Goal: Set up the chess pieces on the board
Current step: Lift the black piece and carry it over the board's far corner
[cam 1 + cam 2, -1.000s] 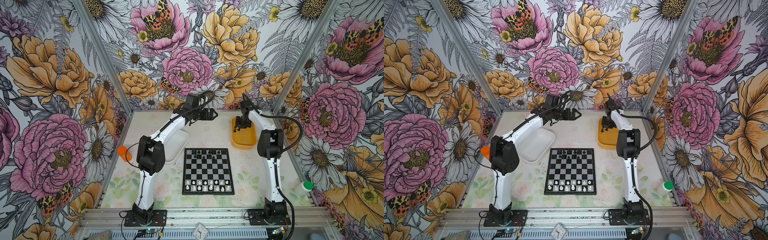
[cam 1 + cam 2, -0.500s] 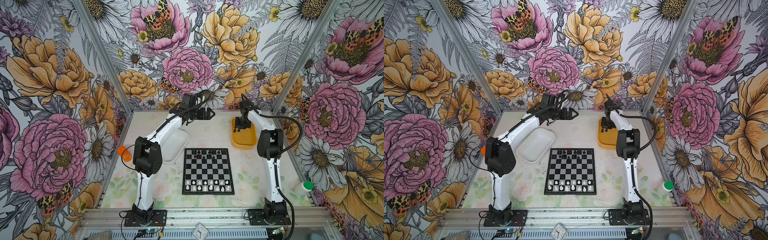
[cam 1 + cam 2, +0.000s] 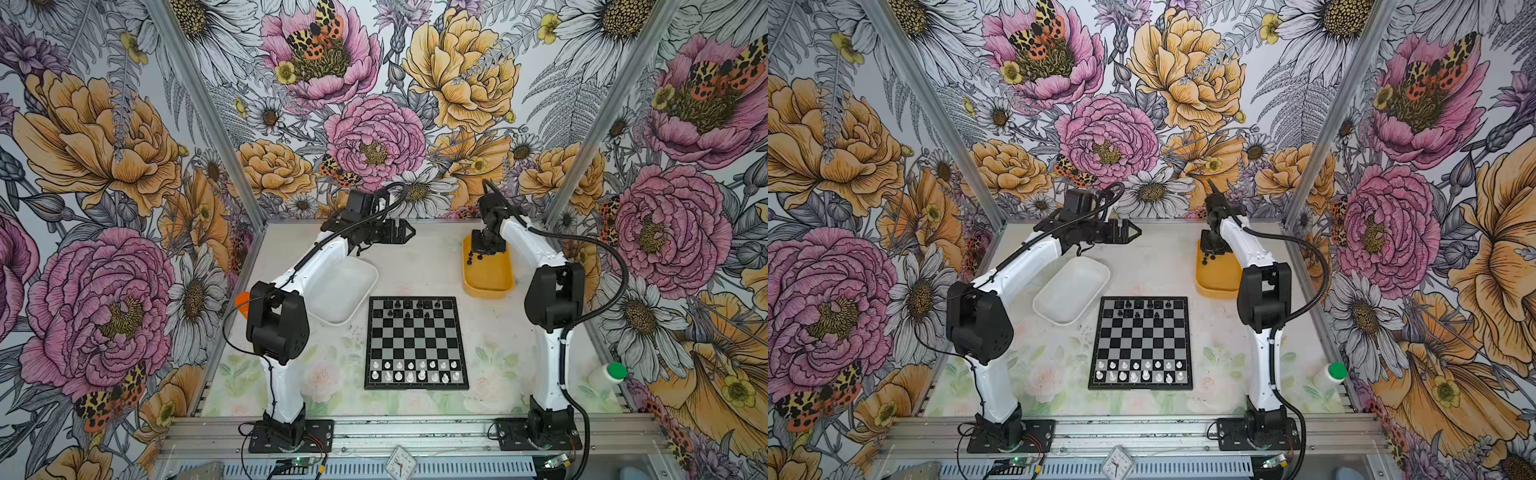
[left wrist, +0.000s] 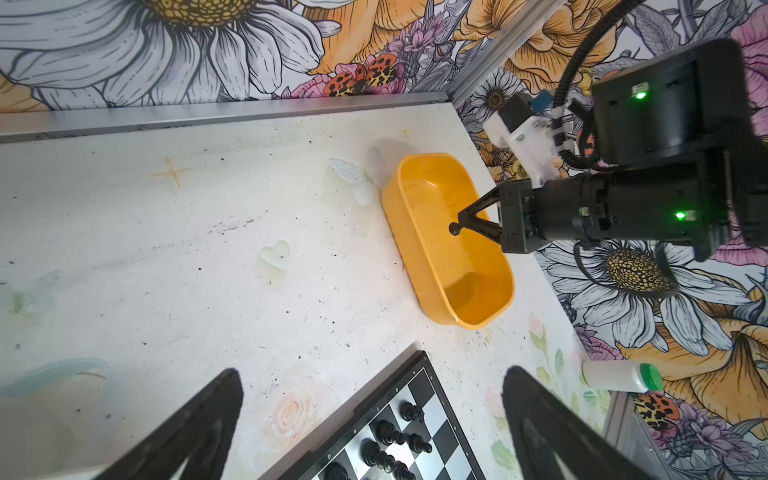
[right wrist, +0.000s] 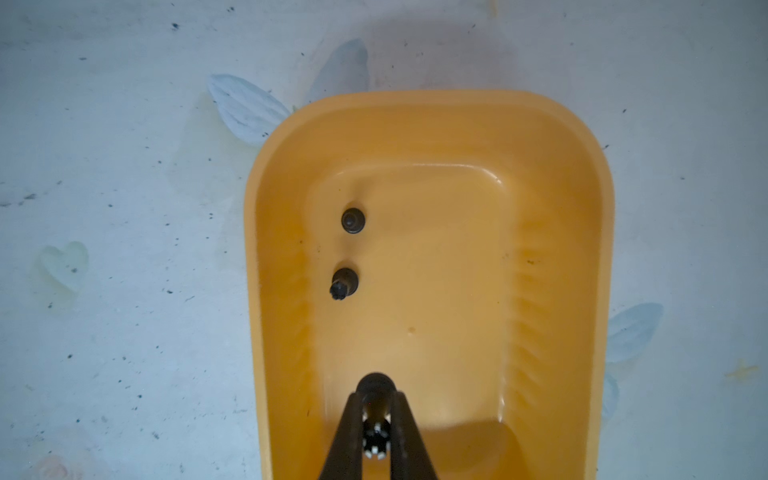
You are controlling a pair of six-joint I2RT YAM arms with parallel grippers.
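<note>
White plastic was noted at the left: the white tub (image 3: 345, 291), w/ nothing made out inside. Above its far end the left gripper (image 3: 409, 232) was held wide open, w/ nothing between its jaws. At centre the board (image 3: 417, 343) was found partly set. The two near rows were taken up by white pieces (image 3: 415, 371), while black pieces (image 3: 409, 307) were spread over the two far rows w/ gaps. At the right, above the yellow tub (image 5: 561, 249), the right gripper (image 5: 376, 399) was clamped on a black piece (image 5: 375, 384). Two more black pieces (image 5: 353, 220) were left near the tub wall. Risks were judged as follows: so small & glossy a piece could be twisted or squeezed out during the lift, or neighbours on the far rows could be knocked over at placement.
</note>
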